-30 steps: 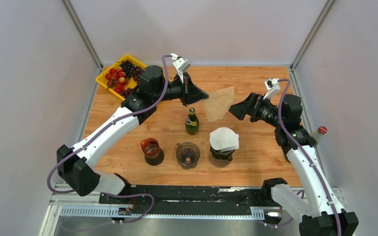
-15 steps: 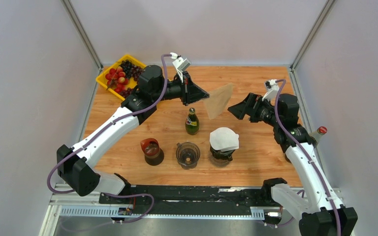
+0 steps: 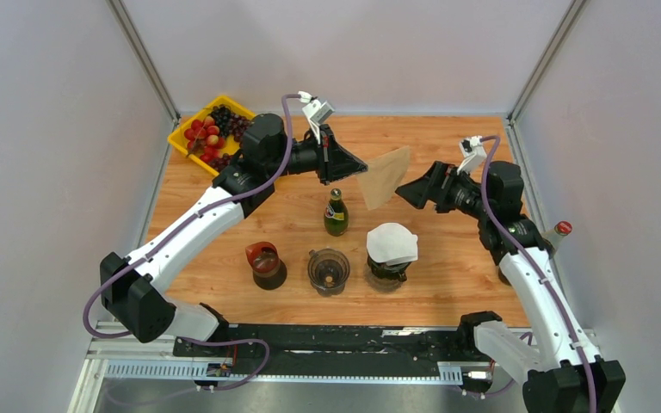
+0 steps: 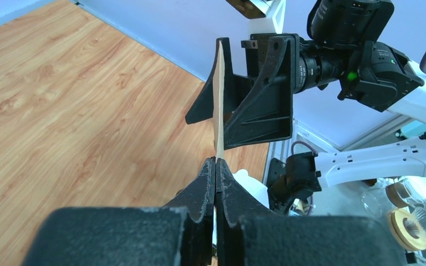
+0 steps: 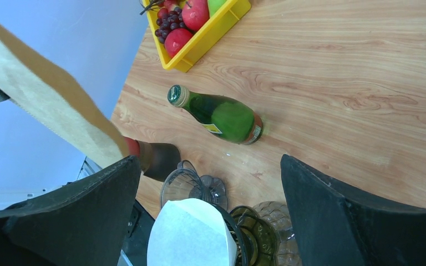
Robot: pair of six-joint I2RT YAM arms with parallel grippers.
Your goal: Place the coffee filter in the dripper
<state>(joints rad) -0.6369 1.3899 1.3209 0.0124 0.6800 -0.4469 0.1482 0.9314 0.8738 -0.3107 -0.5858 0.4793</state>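
My left gripper [image 3: 360, 169] is shut on a brown paper coffee filter [image 3: 383, 176] and holds it in the air above the table's middle. In the left wrist view the filter [image 4: 219, 100] stands edge-on out of the closed gripper [image 4: 216, 160]. My right gripper [image 3: 403, 191] is open and empty, just right of the filter's free edge. In the right wrist view the filter [image 5: 44, 105] hangs by the left finger [image 5: 72, 221]. Below, a dark dripper holds a white filter [image 3: 392, 243], also in the right wrist view [image 5: 191, 233]. A clear dripper [image 3: 328, 269] stands left of it.
A green bottle [image 3: 336, 213] stands upright under the held filter. A red-brown dripper [image 3: 265, 262] stands at the front left. A yellow tray [image 3: 179, 138] of fruit is at the back left corner. A red-capped bottle [image 3: 559, 231] is at the right edge.
My right gripper has barely moved, still close to the brown filter. The filter has turned slightly in my left gripper, which stays in place.
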